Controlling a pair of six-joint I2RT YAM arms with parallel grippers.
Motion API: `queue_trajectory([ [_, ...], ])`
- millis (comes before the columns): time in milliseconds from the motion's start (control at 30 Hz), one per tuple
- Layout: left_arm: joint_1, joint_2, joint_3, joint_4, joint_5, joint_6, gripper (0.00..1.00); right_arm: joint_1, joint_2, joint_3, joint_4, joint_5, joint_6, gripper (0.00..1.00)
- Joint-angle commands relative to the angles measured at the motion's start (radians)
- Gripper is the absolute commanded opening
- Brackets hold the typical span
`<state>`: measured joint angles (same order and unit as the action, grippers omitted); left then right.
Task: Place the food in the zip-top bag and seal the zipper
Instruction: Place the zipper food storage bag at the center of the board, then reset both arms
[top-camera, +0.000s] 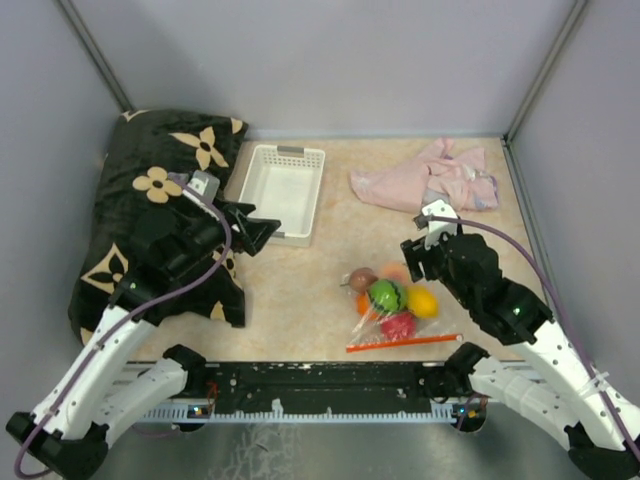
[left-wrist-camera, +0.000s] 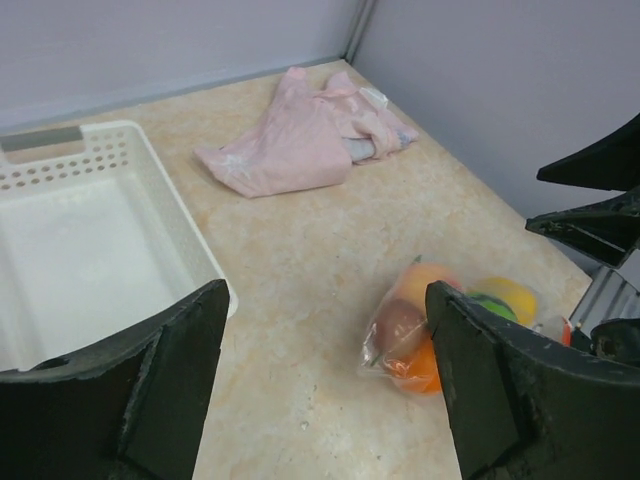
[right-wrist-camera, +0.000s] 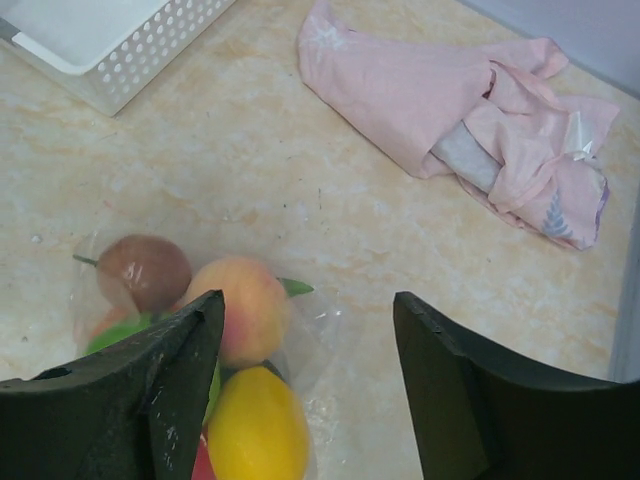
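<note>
beige tabletop between grey walls: left gripper (left-wrist-camera: 327, 295) spread wide and empty by the basket (top-camera: 282, 192), bag (top-camera: 370, 320) at centre front with the food (top-camera: 385, 295) inside, zipper (top-camera: 403, 343) towards the arms, right gripper (right-wrist-camera: 308, 300) open, empty, close by.

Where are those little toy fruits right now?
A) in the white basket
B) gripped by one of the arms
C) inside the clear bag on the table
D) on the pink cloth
C: the food shows through the bag, which lies on the table, apart from the basket and the cloth.
</note>
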<state>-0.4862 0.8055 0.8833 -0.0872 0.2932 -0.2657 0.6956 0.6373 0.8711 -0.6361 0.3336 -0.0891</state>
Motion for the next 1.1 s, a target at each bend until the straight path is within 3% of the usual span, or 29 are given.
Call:
queue_trajectory([
  [0,0.001,-0.100,0.020,-0.205,-0.157,-0.007,0.89,-0.010,-0.021,-0.004,0.032,0.025,0.101,0.72],
  [167,0.001,-0.226,0.018,-0.312,-0.344,0.019,0.99,-0.014,-0.016,-0.022,0.049,0.227,0.216,0.77],
  [300,0.001,-0.330,-0.002,-0.339,-0.506,0.036,1.00,-0.050,-0.008,-0.021,0.044,0.369,0.303,0.77],
  [567,0.001,-0.574,-0.123,-0.280,-0.718,0.101,1.00,-0.063,-0.232,-0.072,0.084,0.448,0.247,0.78],
  [767,0.002,-0.654,-0.209,-0.206,-0.738,0.145,1.00,-0.063,-0.404,-0.122,0.132,0.458,0.182,0.78],
  [1067,0.011,-0.626,-0.229,-0.204,-0.697,0.176,1.00,-0.063,-0.527,-0.167,0.154,0.465,0.189,0.78],
])
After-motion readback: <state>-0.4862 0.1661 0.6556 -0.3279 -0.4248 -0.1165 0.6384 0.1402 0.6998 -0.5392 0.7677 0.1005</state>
